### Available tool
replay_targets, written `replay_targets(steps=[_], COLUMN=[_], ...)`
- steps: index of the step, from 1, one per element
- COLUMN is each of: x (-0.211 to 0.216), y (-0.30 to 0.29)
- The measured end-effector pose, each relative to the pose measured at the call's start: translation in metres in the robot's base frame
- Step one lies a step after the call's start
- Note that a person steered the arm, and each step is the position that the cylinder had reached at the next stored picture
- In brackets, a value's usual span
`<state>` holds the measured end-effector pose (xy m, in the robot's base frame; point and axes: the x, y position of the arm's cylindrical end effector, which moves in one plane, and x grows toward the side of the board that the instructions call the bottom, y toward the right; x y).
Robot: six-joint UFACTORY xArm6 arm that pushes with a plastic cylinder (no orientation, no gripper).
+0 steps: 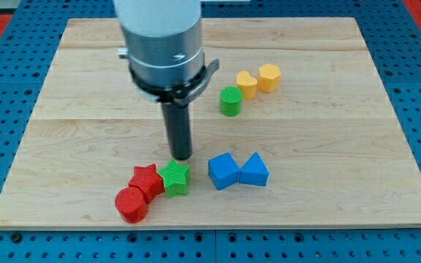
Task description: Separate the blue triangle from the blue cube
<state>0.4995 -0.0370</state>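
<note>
The blue cube (223,171) and the blue triangle (254,170) sit side by side and touching, a little below the board's middle, with the triangle on the view's right. My tip (180,156) rests on the board to the left of the cube, with a small gap between them. It stands just above the green star (175,179).
A red star (146,180) and a red cylinder (131,204) lie left of the green star. A green cylinder (231,101), a yellow heart (247,84) and a yellow hexagon (269,77) form a row at upper right. The wooden board (86,88) ends near the bottom.
</note>
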Motion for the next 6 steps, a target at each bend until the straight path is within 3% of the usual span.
replay_targets(steps=[1, 2, 5, 6], x=[-0.046, -0.034, -0.001, 0.017], y=[0.062, 0.146, 0.079, 0.087])
